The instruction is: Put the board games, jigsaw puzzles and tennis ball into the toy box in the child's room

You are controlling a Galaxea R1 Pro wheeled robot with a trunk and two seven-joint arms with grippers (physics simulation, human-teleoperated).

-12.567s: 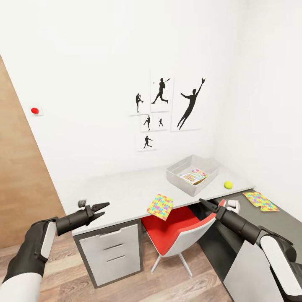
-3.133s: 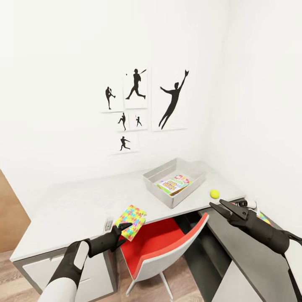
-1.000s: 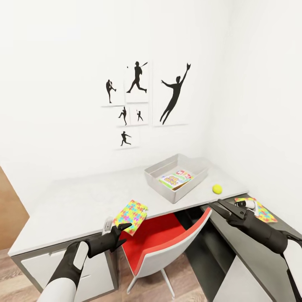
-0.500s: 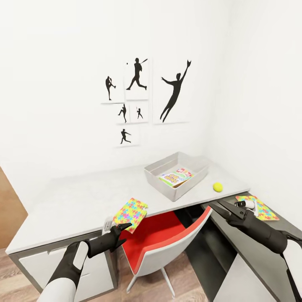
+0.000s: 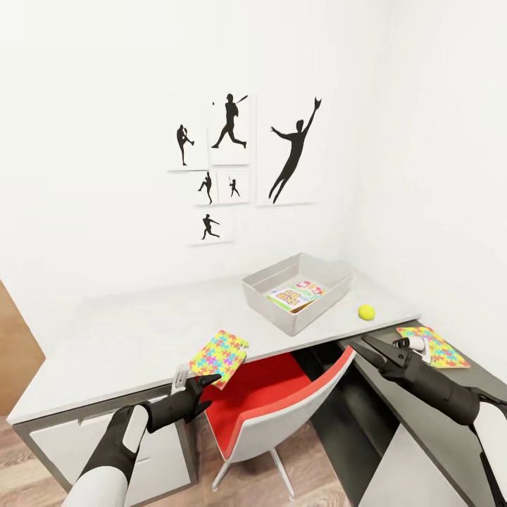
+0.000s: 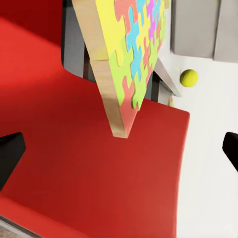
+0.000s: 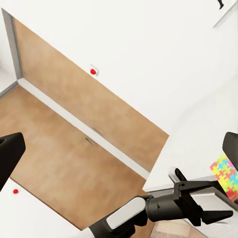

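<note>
At the near edge of the table (image 5: 127, 338), the left gripper (image 5: 201, 391) hovers with its fingers apart and empty, just below a jigsaw puzzle (image 5: 221, 356) that overhangs the edge above the red chair (image 5: 282, 408). The left wrist view adds the slab's pale wooden side and its corner projecting past the table over the red seat (image 6: 74, 163), with the tennis ball (image 6: 189, 78) beyond. The right gripper (image 5: 371, 350), fingers apart, is over the dark lower cabinet (image 5: 422, 422), near the second jigsaw puzzle (image 5: 435, 346). Farther back, the tennis ball sits on bare tabletop beside the toy box (image 5: 282, 320), which holds a board game (image 5: 296, 293). The right wrist view shows a wooden door (image 7: 74, 129).
</note>
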